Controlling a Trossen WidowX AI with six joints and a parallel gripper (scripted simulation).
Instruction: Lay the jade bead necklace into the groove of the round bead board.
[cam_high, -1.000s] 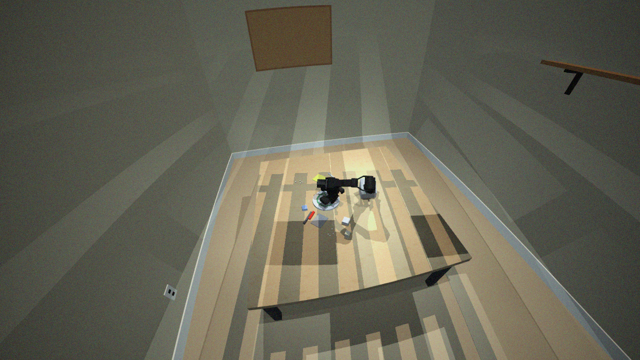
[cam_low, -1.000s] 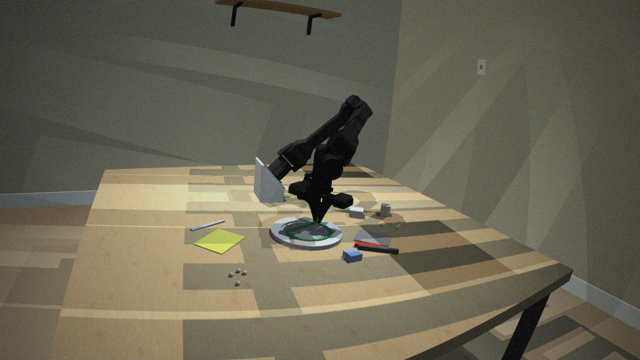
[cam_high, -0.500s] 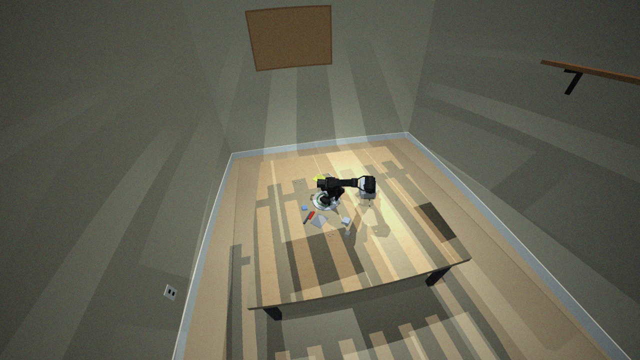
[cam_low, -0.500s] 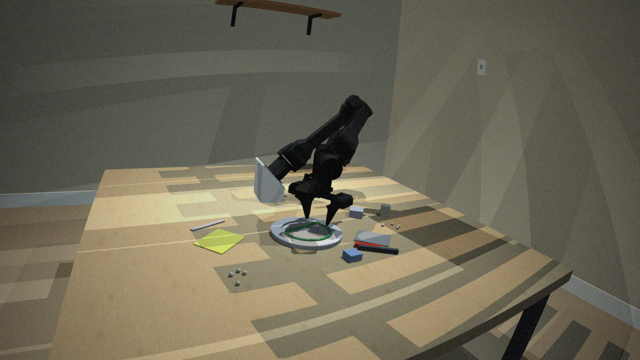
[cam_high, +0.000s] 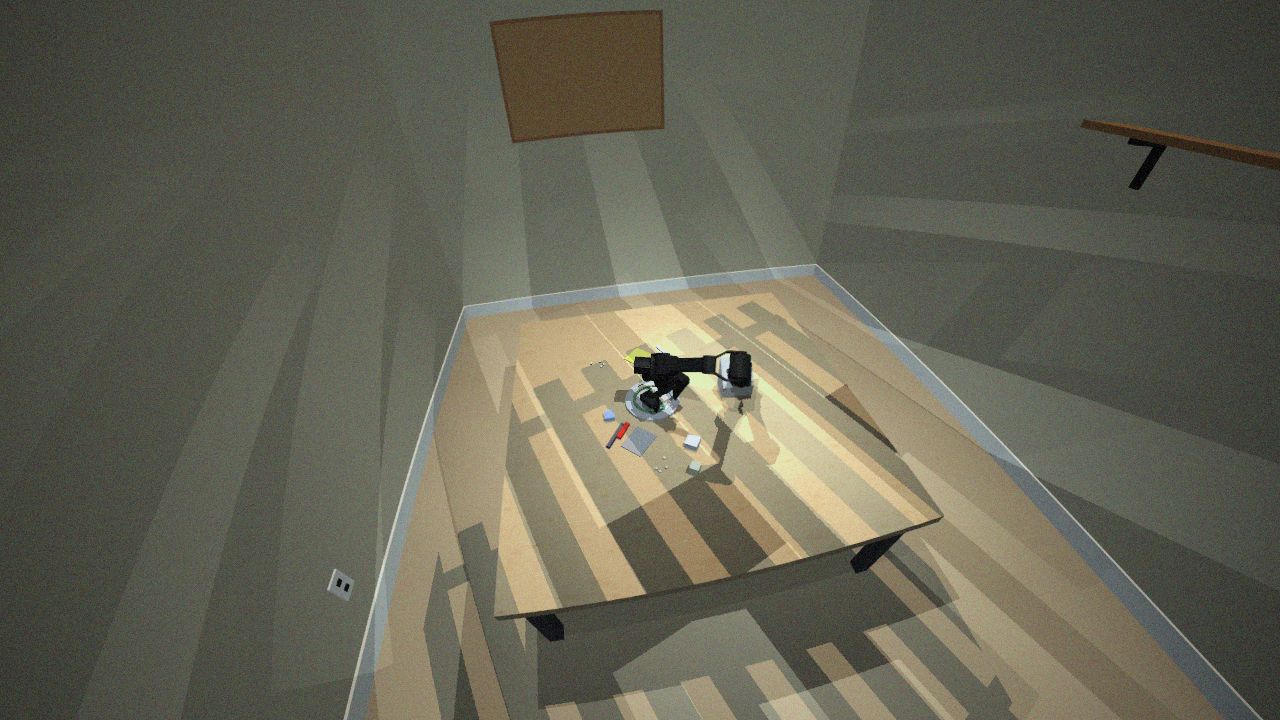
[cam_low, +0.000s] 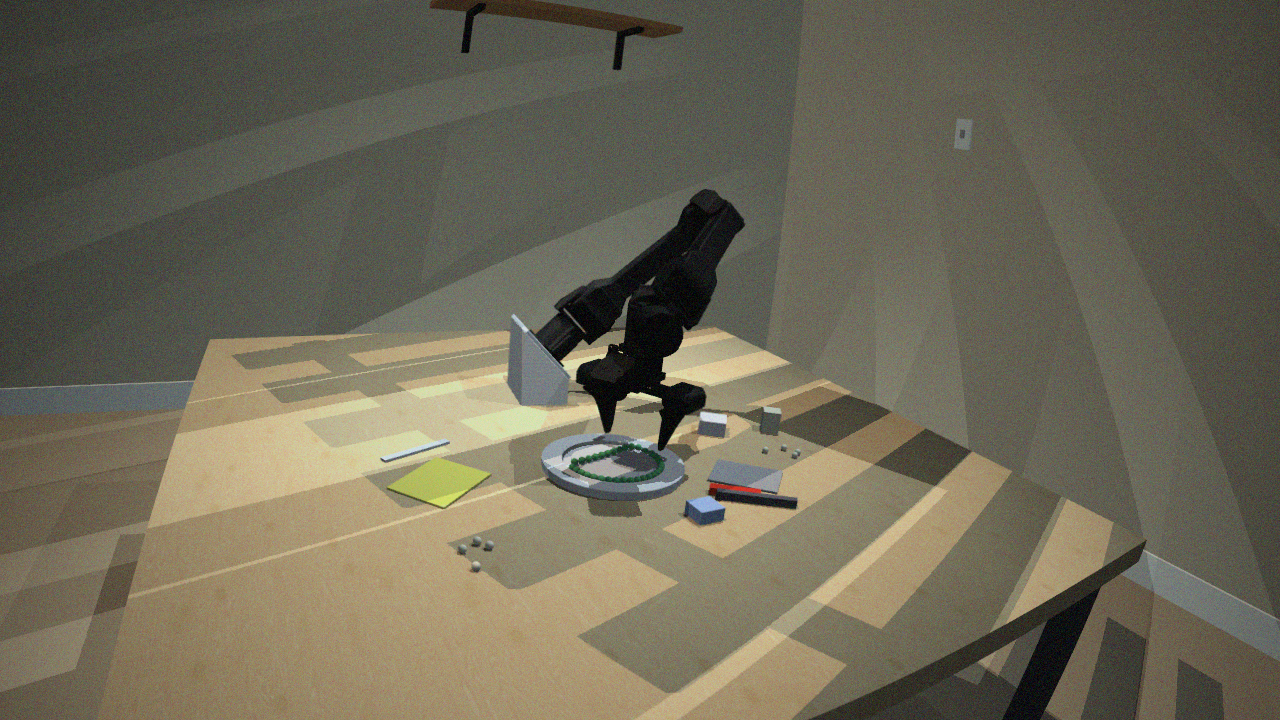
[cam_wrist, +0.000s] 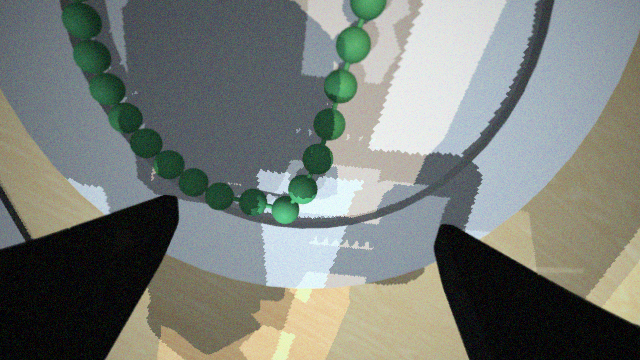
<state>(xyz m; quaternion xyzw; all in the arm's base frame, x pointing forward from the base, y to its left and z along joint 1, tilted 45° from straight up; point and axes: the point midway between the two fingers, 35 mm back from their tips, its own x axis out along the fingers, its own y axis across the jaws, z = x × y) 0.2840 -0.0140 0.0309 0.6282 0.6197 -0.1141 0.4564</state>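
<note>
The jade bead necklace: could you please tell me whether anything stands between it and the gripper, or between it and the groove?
Nothing visible blocks the open gripper from the necklace. Nor does anything visible separate the off-groove strand from the bare groove on the round bead board.

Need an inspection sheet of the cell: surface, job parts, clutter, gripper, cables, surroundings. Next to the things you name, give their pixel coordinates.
Surface: wooden table (cam_high: 572, 573) (cam_low: 358, 626), patchy light and shadow
Job's things: green necklace (cam_low: 617, 480) (cam_wrist: 340, 86) on the round board (cam_low: 559, 481) (cam_wrist: 225, 240); one side cuts across inside, off the groove
Clutter: yellow sheet (cam_high: 636, 355) (cam_low: 438, 481), blue block (cam_high: 608, 415) (cam_low: 704, 510), grey sheet (cam_high: 639, 440) (cam_low: 745, 475), other small items
Gripper (cam_low: 634, 440) (cam_wrist: 310, 222): open, nothing held
Cables: nothing seen
Surroundings: wall shelf (cam_high: 1190, 144) (cam_low: 554, 15), wall switch (cam_low: 963, 134)
</note>
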